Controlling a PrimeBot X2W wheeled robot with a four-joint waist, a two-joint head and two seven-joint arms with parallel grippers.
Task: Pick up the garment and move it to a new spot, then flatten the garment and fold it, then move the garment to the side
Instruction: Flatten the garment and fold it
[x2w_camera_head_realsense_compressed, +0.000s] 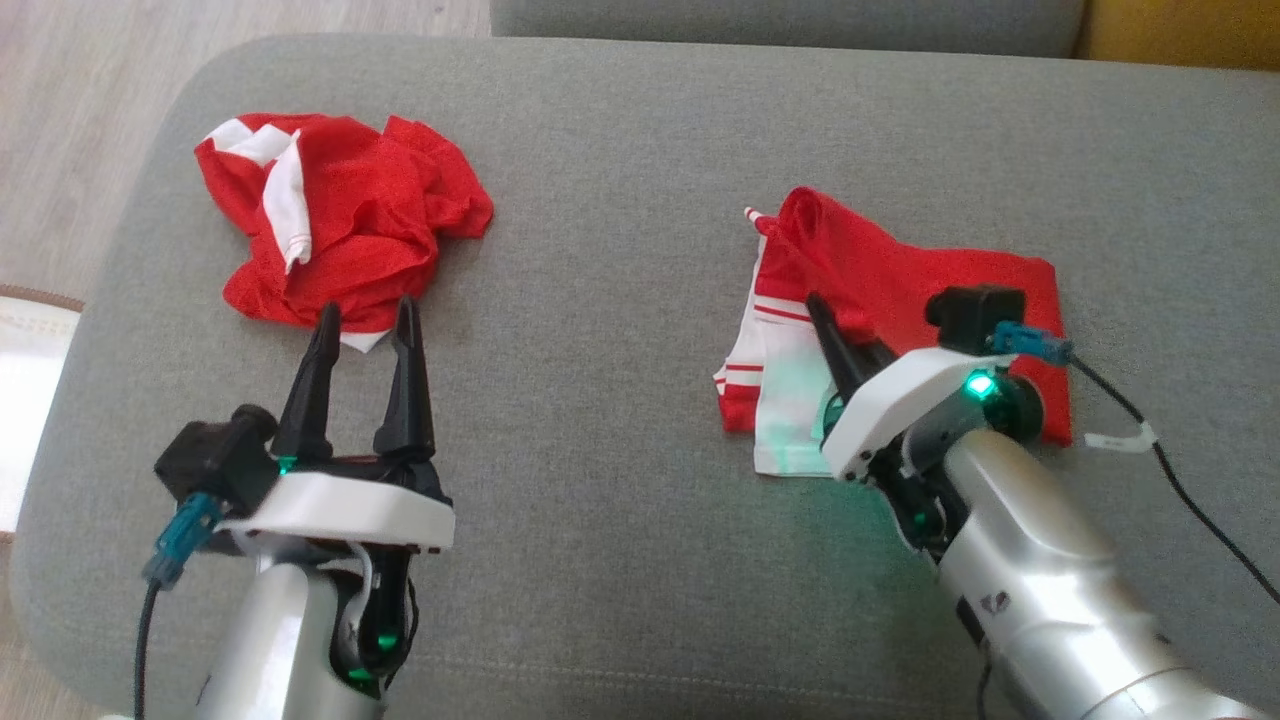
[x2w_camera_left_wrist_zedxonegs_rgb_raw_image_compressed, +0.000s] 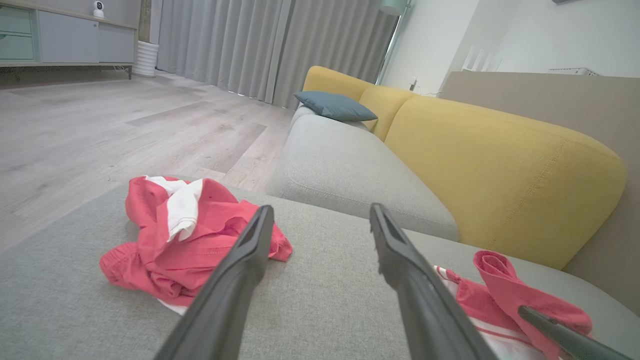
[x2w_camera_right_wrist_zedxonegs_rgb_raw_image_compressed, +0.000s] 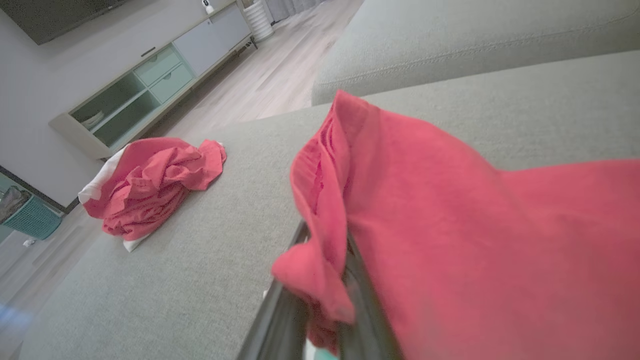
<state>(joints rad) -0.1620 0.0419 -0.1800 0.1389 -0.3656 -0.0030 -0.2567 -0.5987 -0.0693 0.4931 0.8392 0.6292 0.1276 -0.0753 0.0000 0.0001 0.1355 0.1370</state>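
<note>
Right gripper (x2w_camera_head_realsense_compressed: 840, 322) tight on folded red garment (x2w_camera_head_realsense_compressed: 930, 275); left gripper (x2w_camera_head_realsense_compressed: 367, 308) wide, empty, by crumpled garment (x2w_camera_head_realsense_compressed: 350, 215).

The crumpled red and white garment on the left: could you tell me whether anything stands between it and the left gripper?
Nothing visible does. The left gripper, jaws open, hangs at the near edge of the crumpled red and white garment, with bare grey cushion around. The folded red garment lies apart, held by the right gripper.
</note>
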